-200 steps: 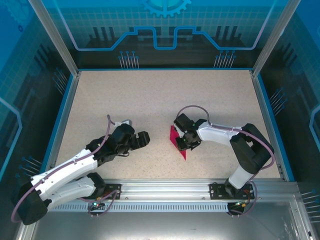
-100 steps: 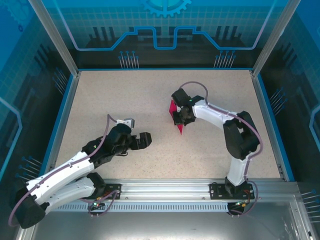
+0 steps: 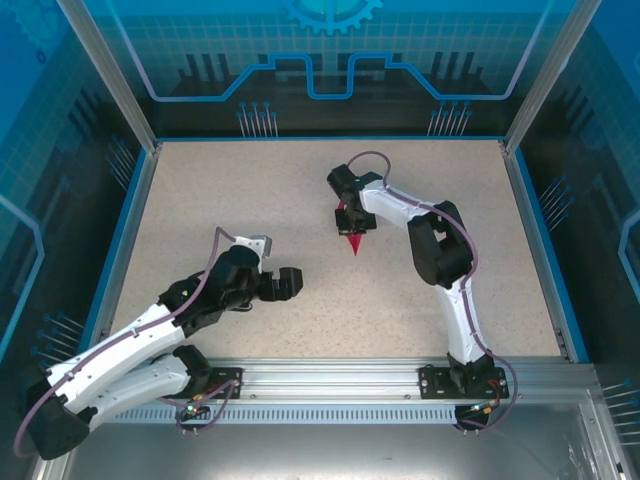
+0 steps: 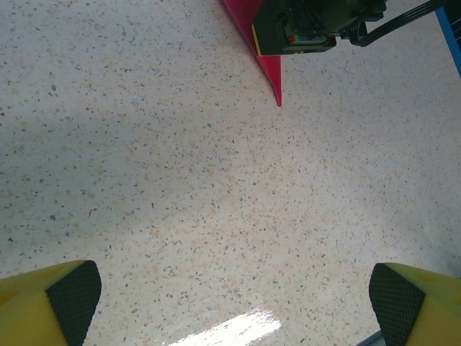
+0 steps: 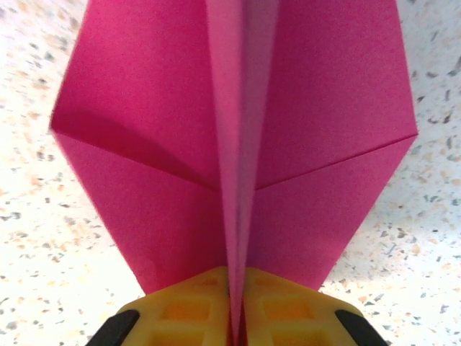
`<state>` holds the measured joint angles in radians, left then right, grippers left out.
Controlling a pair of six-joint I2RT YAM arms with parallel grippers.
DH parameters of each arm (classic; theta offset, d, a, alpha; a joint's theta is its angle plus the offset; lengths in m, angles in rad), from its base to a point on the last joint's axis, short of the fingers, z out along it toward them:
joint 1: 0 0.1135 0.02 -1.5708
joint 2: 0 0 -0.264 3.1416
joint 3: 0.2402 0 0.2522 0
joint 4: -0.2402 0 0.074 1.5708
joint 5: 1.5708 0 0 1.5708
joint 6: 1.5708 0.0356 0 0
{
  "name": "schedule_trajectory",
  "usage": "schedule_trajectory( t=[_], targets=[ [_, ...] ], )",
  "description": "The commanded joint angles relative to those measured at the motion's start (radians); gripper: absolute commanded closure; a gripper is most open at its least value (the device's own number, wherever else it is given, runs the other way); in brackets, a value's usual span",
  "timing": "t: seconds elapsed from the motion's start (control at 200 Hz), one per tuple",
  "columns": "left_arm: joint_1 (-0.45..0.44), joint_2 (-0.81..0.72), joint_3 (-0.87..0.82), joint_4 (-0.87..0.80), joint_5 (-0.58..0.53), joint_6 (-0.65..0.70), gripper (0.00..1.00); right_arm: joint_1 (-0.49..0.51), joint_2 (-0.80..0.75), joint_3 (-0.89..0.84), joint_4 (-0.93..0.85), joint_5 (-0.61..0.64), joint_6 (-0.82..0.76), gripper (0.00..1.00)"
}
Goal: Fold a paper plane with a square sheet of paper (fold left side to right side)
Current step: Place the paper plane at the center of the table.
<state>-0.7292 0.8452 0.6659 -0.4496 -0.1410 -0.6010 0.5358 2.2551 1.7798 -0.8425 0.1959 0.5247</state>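
Left gripper point(image 3: 291, 281): over the near-left part of the speckled table point(image 3: 220, 190), jaws spread wide, nothing between them. Right of it, mid-table: right gripper point(image 3: 350, 222) pinching the paper plane point(image 3: 353, 243) along its centre crease. Wings flare to either side; the tip points toward the near edge.

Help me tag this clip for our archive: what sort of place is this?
Probably a robot lab test cell or demo booth: a speckled tabletop fenced by aluminium posts and blue-printed clear panels, with a left arm and a right arm bolted to a rail at its near edge.
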Motion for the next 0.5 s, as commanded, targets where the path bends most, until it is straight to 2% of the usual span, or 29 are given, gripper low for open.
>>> schedule_trajectory(
  t=[0.0, 0.18, 0.495],
  targets=[
    [0.007, -0.001, 0.005, -0.026, 0.003, 0.017, 0.01, -0.007, 0.034, 0.033, -0.049, -0.032, 0.02, 0.88],
    [0.007, -0.001, -0.001, -0.033, -0.006, 0.01, 0.01, -0.009, 0.034, 0.012, -0.042, -0.036, 0.015, 0.78],
    [0.033, 0.005, 0.01, 0.0, 0.006, 0.016, 0.01, -0.007, -0.055, -0.052, -0.016, -0.018, 0.007, 0.77]
  ],
)
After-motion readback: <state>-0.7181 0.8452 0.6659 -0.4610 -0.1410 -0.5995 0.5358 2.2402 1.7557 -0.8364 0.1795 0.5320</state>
